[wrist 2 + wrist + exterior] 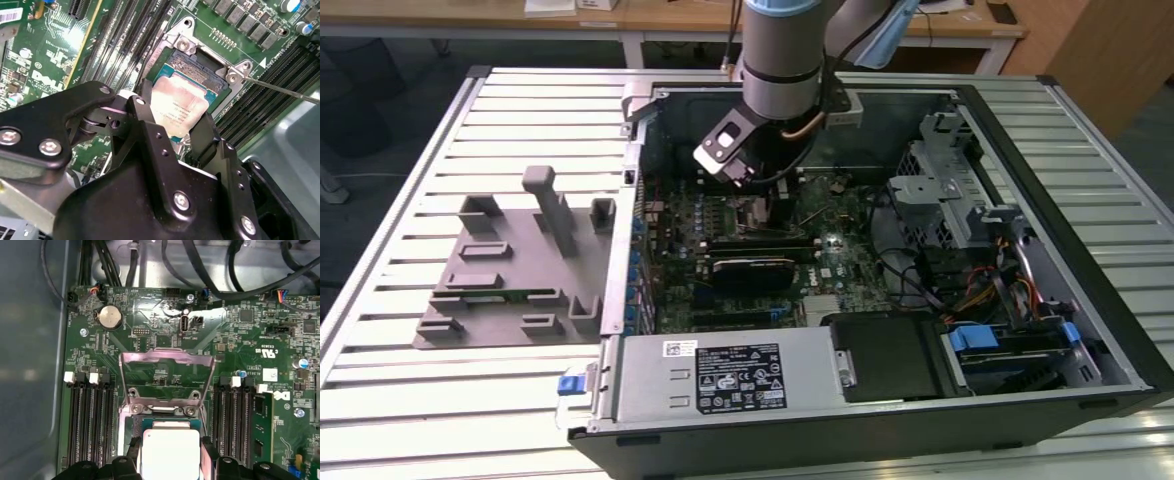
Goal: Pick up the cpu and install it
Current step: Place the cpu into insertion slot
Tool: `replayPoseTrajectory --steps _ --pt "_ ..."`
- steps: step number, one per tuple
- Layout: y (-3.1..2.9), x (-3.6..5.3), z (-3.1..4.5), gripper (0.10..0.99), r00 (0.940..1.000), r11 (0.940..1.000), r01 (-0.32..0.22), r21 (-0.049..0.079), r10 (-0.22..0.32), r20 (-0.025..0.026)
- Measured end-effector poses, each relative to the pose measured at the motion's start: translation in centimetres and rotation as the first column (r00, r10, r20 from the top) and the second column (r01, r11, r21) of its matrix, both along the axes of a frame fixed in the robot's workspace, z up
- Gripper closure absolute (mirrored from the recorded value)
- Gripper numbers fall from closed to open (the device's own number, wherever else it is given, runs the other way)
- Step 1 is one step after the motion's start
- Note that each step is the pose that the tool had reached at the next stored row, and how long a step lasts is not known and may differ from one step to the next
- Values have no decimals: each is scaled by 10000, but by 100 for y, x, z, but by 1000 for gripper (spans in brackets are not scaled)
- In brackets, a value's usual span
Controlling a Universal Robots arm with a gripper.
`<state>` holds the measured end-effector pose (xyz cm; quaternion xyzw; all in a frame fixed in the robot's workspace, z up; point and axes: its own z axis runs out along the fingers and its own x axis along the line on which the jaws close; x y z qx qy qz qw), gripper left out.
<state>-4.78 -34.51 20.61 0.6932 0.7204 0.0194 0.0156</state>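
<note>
An open computer case [1121, 335] lies on the slatted surface [400, 400], and the arm [781, 60] reaches into it over the one green motherboard [240, 340]. The one socket [197, 67] has its metal frame [167, 358] flipped up. The two jaws pinch the single cpu [177, 105] by opposite edges just over the socket. The pickup looks done, but the chip seems not yet seated or latched.

The chip [180, 102] between the jaws has one edge hidden behind the body of the gripper [173, 114]; in the first wrist view the picture's edge cuts it off. Its print is too small to read.
</note>
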Motion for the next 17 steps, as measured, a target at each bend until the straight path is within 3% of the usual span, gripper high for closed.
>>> replayPoseTrajectory --steps 5,12,17 --pt "44 -12 -22 541 10000 10000 11 1 -11 0" --pt "47 -36 -45 541 9978 9978 660 1 -660 0" --pt "47 -37 -88 541 9977 9977 673 1 -673 0"
